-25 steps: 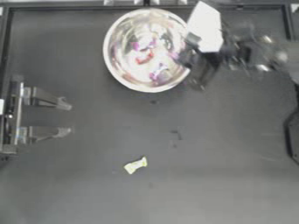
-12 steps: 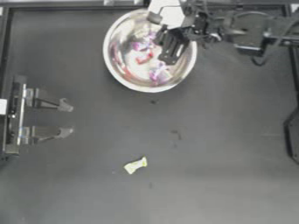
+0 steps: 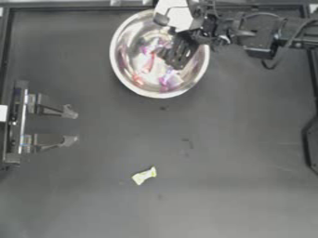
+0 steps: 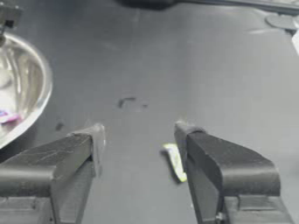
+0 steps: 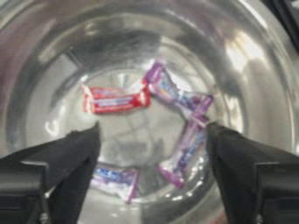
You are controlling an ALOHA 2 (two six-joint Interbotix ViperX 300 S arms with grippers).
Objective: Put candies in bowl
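The silver bowl (image 3: 127,69) stands at the back of the table. My right gripper (image 3: 175,52) hangs over its inside, open, with nothing between the fingers. Seen through the right wrist view's open gripper (image 5: 152,131), the bowl (image 5: 52,52) holds a red candy (image 5: 114,100) and three purple candies (image 5: 187,148) (image 5: 114,179). A yellow-green candy (image 3: 144,175) lies alone on the table towards the front. My left gripper (image 3: 69,126) is parked open at the left edge; its wrist view shows that candy (image 4: 175,162) just beyond its open gripper (image 4: 140,131).
Small dark scuffs (image 3: 186,142) mark the dark table between the bowl and the loose candy. A raised dark frame (image 3: 74,6) runs along the table's back edge. The right arm's links (image 3: 261,37) stretch along the back right.
My right gripper has swung from the bowl's right rim to above the bowl's inside. The left arm and the yellow-green candy have stayed put.
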